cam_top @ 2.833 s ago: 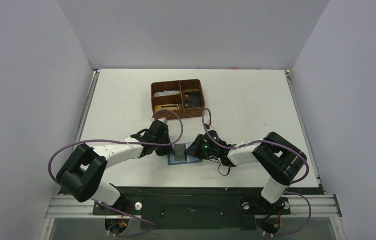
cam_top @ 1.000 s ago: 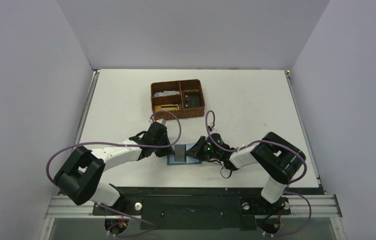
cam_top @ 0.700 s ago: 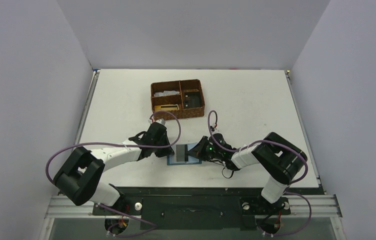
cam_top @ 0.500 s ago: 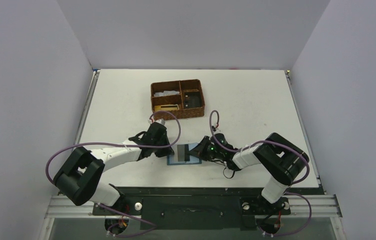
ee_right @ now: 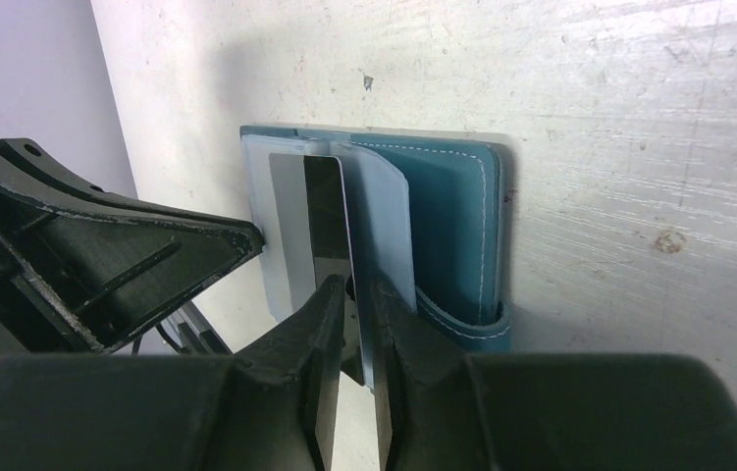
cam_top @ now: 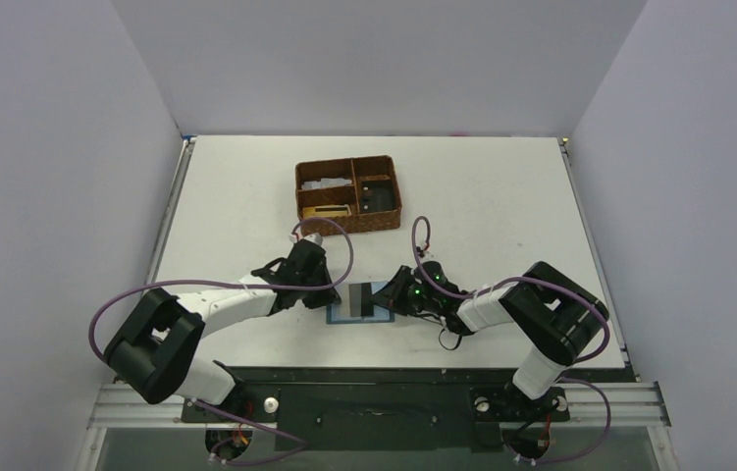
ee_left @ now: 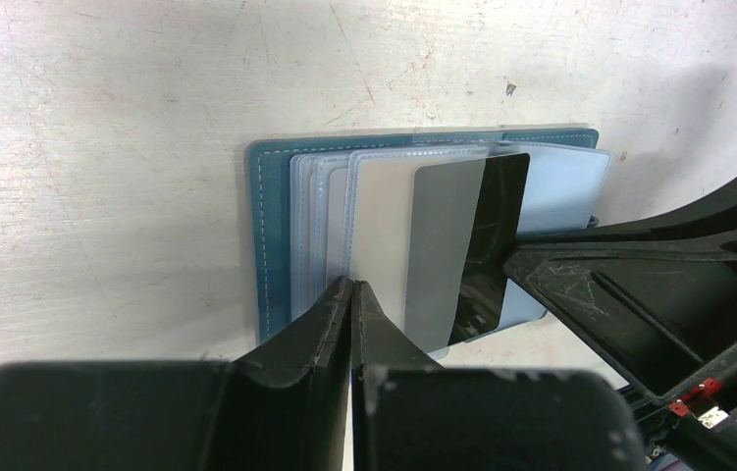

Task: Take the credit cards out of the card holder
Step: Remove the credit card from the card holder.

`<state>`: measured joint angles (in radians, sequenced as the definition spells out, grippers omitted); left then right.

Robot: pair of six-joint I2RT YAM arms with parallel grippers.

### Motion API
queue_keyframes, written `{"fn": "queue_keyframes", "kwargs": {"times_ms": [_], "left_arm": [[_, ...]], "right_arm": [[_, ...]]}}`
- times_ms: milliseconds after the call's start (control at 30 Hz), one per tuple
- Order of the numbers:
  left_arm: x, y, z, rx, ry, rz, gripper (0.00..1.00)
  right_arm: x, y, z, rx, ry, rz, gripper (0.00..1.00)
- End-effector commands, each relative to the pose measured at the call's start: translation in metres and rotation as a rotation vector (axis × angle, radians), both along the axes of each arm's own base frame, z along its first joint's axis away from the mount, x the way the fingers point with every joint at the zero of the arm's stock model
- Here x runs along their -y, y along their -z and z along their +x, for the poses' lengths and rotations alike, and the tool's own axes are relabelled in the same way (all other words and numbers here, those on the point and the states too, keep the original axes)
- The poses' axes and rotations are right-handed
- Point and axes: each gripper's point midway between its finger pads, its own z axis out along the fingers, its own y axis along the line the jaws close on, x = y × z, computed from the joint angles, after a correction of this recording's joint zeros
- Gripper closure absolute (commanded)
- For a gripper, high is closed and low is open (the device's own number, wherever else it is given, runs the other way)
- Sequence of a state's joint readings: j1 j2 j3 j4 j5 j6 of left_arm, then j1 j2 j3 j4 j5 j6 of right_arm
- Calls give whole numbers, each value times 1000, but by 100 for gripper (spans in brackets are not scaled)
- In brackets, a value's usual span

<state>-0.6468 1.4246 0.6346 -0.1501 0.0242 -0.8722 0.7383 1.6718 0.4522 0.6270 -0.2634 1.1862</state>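
The teal card holder (cam_top: 381, 291) lies open on the table between both arms; it also shows in the left wrist view (ee_left: 271, 245) and the right wrist view (ee_right: 452, 216). One of the credit cards (ee_left: 443, 235), glossy grey and black, sticks partly out of its clear sleeves (ee_right: 325, 211). My left gripper (ee_left: 352, 287) is shut, tips pressed down on the sleeves at the holder's left side (cam_top: 333, 296). My right gripper (ee_right: 359, 287) is at the holder's right side (cam_top: 394, 297), jaws a narrow gap apart. A pale sleeve edge lies between them against one finger.
A brown woven basket (cam_top: 348, 194) with compartments stands farther back on the white table (cam_top: 501, 196). The table's near edge and the arm bases are just below the holder. Grey walls close in the left, right and back.
The right wrist has shifted slightly to the right, away from the card holder. The left arm and the holder stay in place.
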Motion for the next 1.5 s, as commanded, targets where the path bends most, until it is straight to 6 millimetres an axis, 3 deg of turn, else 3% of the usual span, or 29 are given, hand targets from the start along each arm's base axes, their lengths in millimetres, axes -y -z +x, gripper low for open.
{"fn": "queue_keyframes", "kwargs": {"times_ms": [0,367,667,900,1467], "left_arm": [[-34,29,-22,-90,-15,148,100],[-32,30,-21,-90,-11,145,100],[-32,30,-21,-90,-13,145,100],[-34,30,-23,-94,-16,147,100],[-39,31,-24,-95,-28,154,100]], "right_arm": [[-4,-15,8,49,-11,21,84],[-24,-17,6,43,-50,48,79],[-24,-14,5,38,-47,40,84],[-13,-12,6,34,-18,37,100],[35,-9,6,49,60,-25,100]]}}
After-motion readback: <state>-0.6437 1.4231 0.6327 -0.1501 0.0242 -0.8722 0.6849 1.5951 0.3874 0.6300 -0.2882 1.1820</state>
